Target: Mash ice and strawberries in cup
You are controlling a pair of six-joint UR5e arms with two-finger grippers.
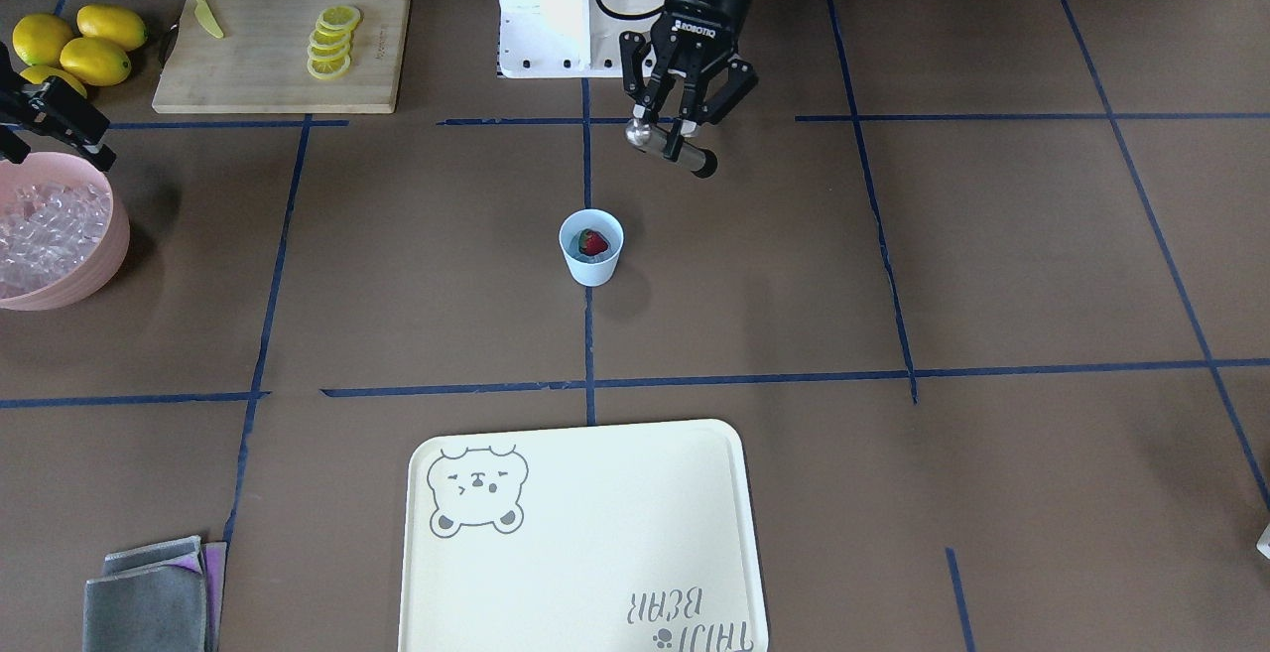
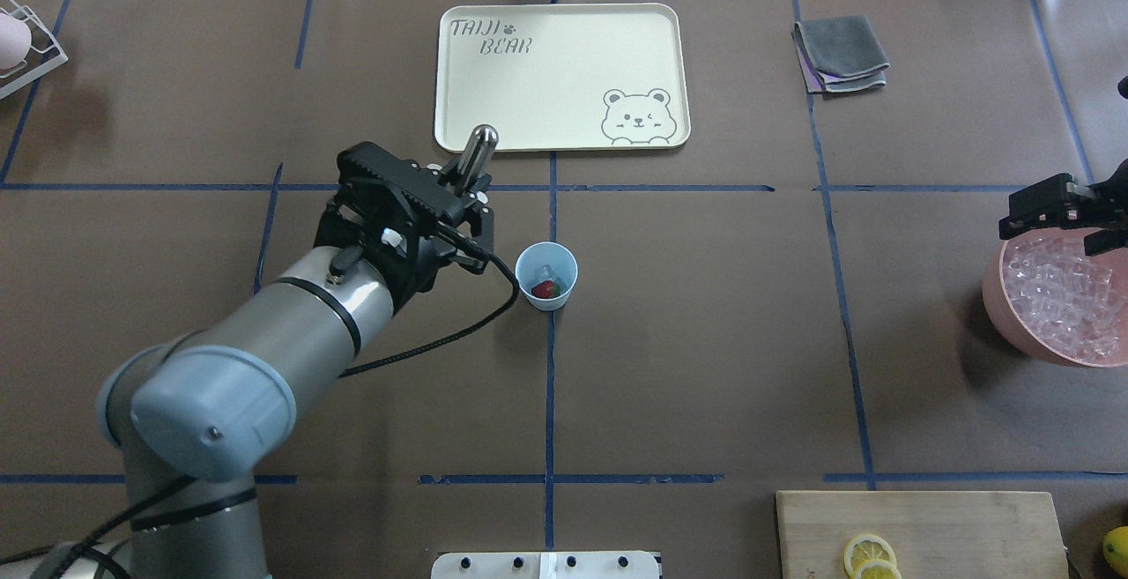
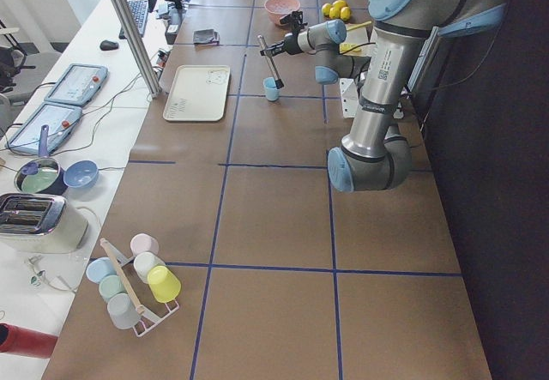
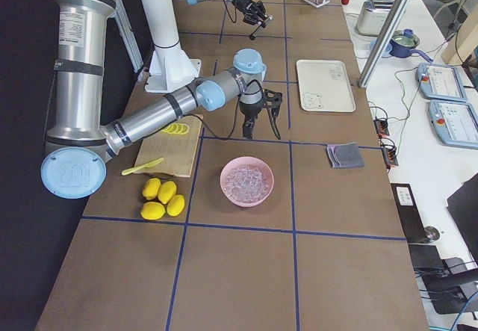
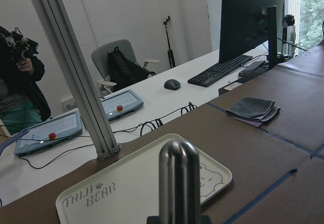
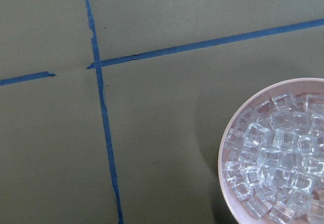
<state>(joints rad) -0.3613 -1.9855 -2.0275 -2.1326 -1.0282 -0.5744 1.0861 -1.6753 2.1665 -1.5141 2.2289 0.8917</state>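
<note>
Left gripper (image 1: 678, 131): fingers pinched around a metal rod, held above the table.
Metal rod (image 2: 477, 152): clamped between the left fingers and tilted, its rounded silver end jutting past them toward the tray.
Cup (image 2: 531, 263): upright on the table, on a blue tape line, near the left fingers and just to their right in the overhead view. It was clear of both the fingers and the rod.
Strawberry (image 2: 547, 290): inside the cup, below the level of the left fingers.
Ice (image 2: 545, 272): one clear cube lay in the cup beside the strawberry; many more filled the pink bowl under the right fingers.
Tray (image 2: 564, 15): cream, with a bear drawing, lying beyond the left fingers on the far side of the cup.
Right gripper (image 2: 1049, 235): fingers spread, holding nothing, well apart from the cup.
Pink bowl (image 2: 1000, 310): directly beneath the right fingers, which hung over its rim.
</note>
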